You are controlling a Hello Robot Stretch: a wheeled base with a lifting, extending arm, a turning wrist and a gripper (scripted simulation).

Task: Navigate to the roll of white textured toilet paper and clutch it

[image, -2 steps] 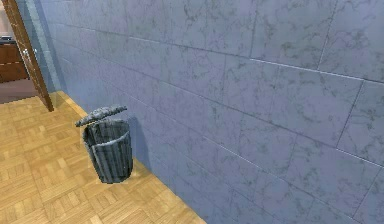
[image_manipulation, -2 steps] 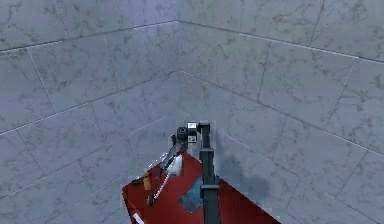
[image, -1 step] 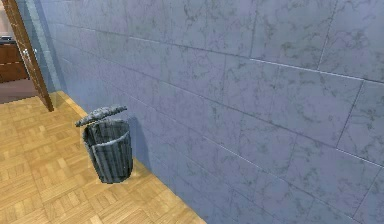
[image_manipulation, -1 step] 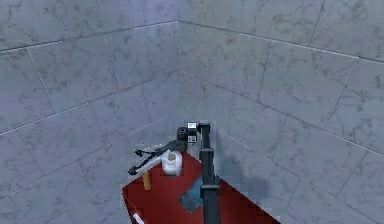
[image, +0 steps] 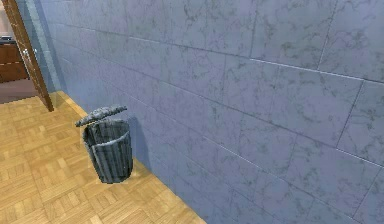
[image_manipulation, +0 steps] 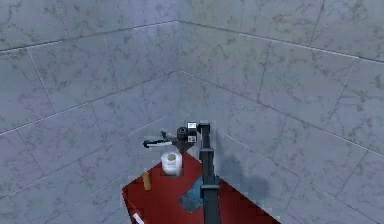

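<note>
A white roll, by its shape the toilet paper (image_manipulation: 172, 163), stands upright on a dark red tabletop (image_manipulation: 235, 205) in a tiled corner. The dark arm (image_manipulation: 207, 165) rises from the arm side view's bottom edge. At its far end the gripper (image_manipulation: 155, 141) reaches left, a little above the roll. I cannot tell whether the gripper touches the roll or holds anything.
On the red tabletop a small brown upright thing (image_manipulation: 147, 181) stands left of the roll, and a bluish thing (image_manipulation: 190, 198) lies beside the arm. In the forward view a grey ribbed bin (image: 108, 150) with a tilted lid stands by the blue-grey tiled wall (image: 260, 90). A wooden door frame (image: 30, 60) is at far left, above parquet floor (image: 50, 180).
</note>
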